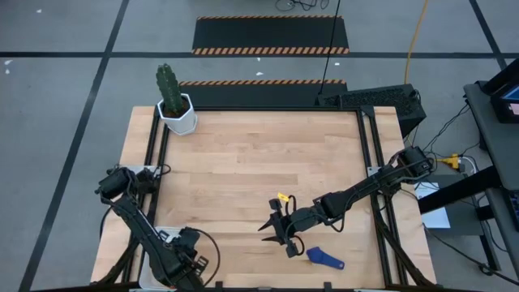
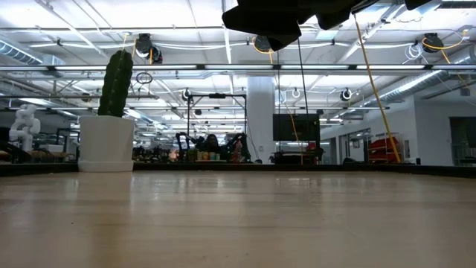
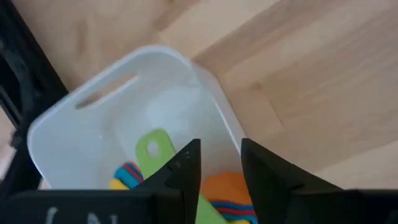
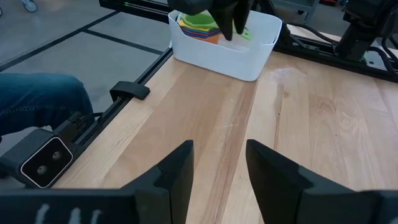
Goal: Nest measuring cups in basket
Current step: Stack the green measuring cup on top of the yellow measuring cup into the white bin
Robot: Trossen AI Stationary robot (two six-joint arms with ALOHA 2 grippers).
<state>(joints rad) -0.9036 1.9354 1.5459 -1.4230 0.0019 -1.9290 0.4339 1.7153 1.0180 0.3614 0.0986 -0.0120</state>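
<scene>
1. Down at the near left corner of the surface (image 1: 243, 162), the left gripper (image 3: 221, 163) is hanging right over the basket (image 3: 74, 118), its two dark fingers standing slightly apart with nothing between them
2. Inside that white basket, the nested measuring cups (image 4: 200, 28) are sitting in a stack, with green, orange, yellow and red-and-blue edges showing under the fingers
3. Further right along the near edge, the right gripper (image 1: 277, 231) is hovering over bare wood, its fingers spread open and gripping nothing
4. Just beside it, toward the near right, the dark blue cup (image 1: 326, 259) is lying on the surface, well apart from the basket
5. Behind the right gripper, something small and yellow (image 1: 282, 197) is showing; I cannot tell what it is
6. Off at the far left corner, a cactus in its white pot (image 1: 177, 113) is standing upright
</scene>
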